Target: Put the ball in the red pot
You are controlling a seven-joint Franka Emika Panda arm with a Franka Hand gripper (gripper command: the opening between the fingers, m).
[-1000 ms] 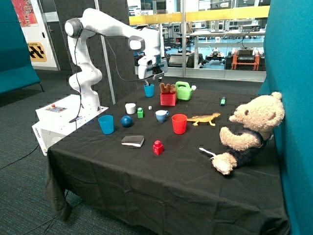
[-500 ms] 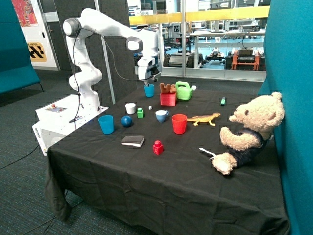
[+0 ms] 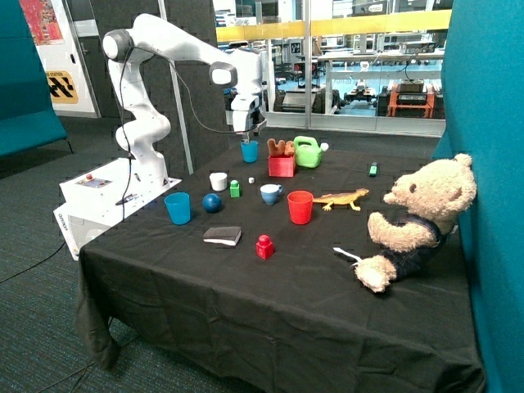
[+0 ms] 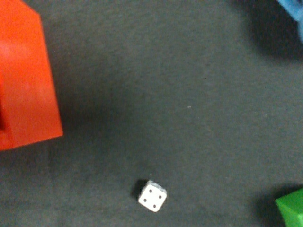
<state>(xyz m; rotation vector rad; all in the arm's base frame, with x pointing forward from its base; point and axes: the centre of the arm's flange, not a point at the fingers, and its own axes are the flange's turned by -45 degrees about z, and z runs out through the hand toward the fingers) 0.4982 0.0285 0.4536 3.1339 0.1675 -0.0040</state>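
The ball [image 3: 212,203], a small dark blue sphere, rests on the black cloth between a blue cup [image 3: 178,207] and a white cup [image 3: 218,181]. Further back stands the red pot [image 3: 282,166], a square red box with a brown toy sticking out of it; one red side of it [image 4: 26,80] fills an edge of the wrist view. My gripper [image 3: 246,133] hangs in the air above the white die, beside the red pot and well away from the ball. The wrist view shows none of the gripper.
A white die [image 4: 152,196], a green block [image 3: 235,189] and a blue-and-white teacup [image 3: 270,194] lie between ball and pot. A round red cup, green watering can [image 3: 308,151], toy lizard [image 3: 342,199], red block [image 3: 264,246], dark sponge [image 3: 222,236] and teddy bear [image 3: 417,221] are also on the table.
The arm has swung slightly, turning the gripper, with its fingers staying nearly in place. Nothing on the table has moved.
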